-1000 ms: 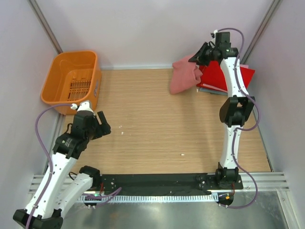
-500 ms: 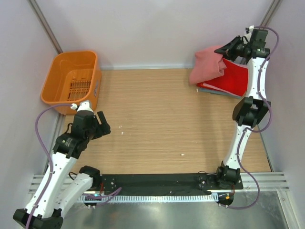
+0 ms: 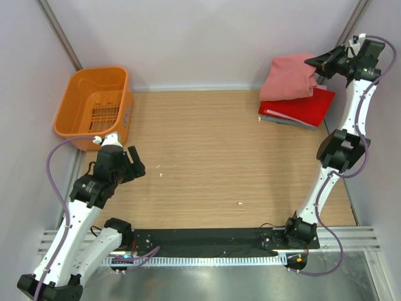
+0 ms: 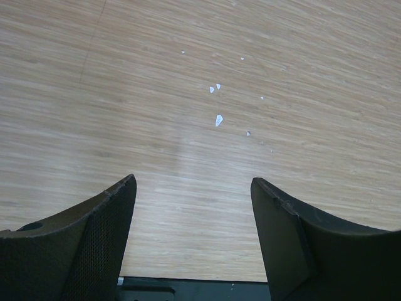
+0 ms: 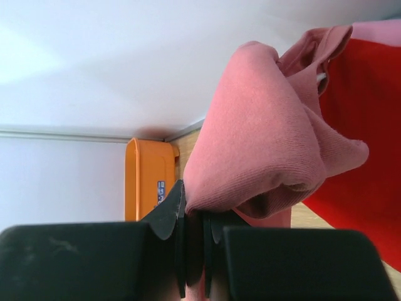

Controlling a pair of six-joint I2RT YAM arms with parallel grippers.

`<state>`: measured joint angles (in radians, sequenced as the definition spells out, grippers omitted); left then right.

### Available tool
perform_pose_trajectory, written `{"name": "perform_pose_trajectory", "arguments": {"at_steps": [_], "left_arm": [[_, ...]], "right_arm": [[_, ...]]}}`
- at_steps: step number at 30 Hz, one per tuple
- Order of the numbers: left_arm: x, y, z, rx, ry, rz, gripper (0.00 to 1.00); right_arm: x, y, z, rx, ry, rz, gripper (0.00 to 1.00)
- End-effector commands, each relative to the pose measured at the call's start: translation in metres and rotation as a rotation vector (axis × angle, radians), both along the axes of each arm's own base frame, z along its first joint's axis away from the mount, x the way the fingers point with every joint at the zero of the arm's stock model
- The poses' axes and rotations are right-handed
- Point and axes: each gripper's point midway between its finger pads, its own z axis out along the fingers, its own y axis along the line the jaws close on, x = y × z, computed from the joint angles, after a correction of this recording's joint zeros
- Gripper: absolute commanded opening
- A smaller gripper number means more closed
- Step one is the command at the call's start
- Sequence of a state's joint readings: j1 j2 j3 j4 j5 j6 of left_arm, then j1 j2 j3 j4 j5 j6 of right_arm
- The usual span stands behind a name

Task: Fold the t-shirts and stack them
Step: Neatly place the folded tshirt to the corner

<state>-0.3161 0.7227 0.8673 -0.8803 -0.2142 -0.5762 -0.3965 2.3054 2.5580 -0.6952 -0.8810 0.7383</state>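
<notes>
My right gripper point(image 3: 319, 63) is shut on the folded salmon-pink shirt point(image 3: 288, 78) and holds it over the far right stack. In the right wrist view the pink cloth point(image 5: 263, 144) bulges out from between the shut fingers point(image 5: 170, 210). Under it lies the bright red shirt point(image 3: 307, 106), folded, on thin grey and pale folded shirts point(image 3: 279, 119) whose edges show at the stack's left. The red shirt also shows in the right wrist view point(image 5: 369, 163). My left gripper point(image 3: 135, 164) is open and empty, well above the bare wood near the left point(image 4: 191, 188).
An orange slotted basket point(image 3: 94, 106) stands at the far left corner, also seen in the right wrist view point(image 5: 147, 182). Small white specks point(image 4: 218, 119) lie on the wooden table point(image 3: 200, 157). Grey walls close in the far side and both sides.
My right arm has swung right and back, carrying the pink shirt from the stack's left edge to above the red shirt. The left arm has not moved.
</notes>
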Motion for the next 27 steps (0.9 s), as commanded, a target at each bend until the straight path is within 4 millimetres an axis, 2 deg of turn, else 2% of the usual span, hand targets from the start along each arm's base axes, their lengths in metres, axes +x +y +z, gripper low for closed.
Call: {"name": "perform_pose_trajectory", "arguments": {"at_steps": [1, 10, 14, 17, 19, 21, 22, 24, 26, 27], "left_arm": [[0.006, -0.003, 0.012, -0.018, -0.043, -0.001, 0.75], [0.006, -0.003, 0.013, -0.018, -0.046, 0.000, 0.75], [0.006, -0.003, 0.013, -0.018, -0.044, -0.002, 0.75], [0.006, -0.004, 0.013, -0.020, -0.043, -0.009, 0.75], [0.007, -0.004, 0.012, -0.020, -0.040, -0.009, 0.75], [0.006, -0.005, 0.012, -0.021, -0.041, -0.011, 0.75], [0.007, -0.005, 0.012, -0.022, -0.042, -0.012, 0.75], [0.006, -0.005, 0.013, -0.023, -0.045, -0.012, 0.75], [0.006, -0.005, 0.013, -0.023, -0.046, -0.012, 0.75], [0.006, -0.005, 0.013, -0.025, -0.047, -0.013, 0.75]], "right_arm": [[-0.027, 0.000, 0.065, -0.025, -0.141, 0.019, 0.01], [-0.022, -0.021, -0.010, -0.046, 0.029, -0.004, 0.02], [-0.032, -0.050, -0.034, -0.082, 0.100, -0.071, 0.06], [-0.041, -0.079, -0.043, -0.105, 0.134, -0.135, 0.19], [-0.044, -0.098, -0.052, -0.116, 0.155, -0.179, 0.35], [-0.046, -0.110, -0.060, -0.135, 0.180, -0.210, 0.42], [-0.046, -0.120, -0.071, -0.138, 0.205, -0.231, 0.47], [-0.048, -0.137, -0.085, -0.168, 0.253, -0.286, 0.54], [-0.051, -0.155, -0.105, -0.180, 0.316, -0.337, 0.56], [-0.050, -0.161, -0.102, -0.208, 0.309, -0.356, 0.57]]}}
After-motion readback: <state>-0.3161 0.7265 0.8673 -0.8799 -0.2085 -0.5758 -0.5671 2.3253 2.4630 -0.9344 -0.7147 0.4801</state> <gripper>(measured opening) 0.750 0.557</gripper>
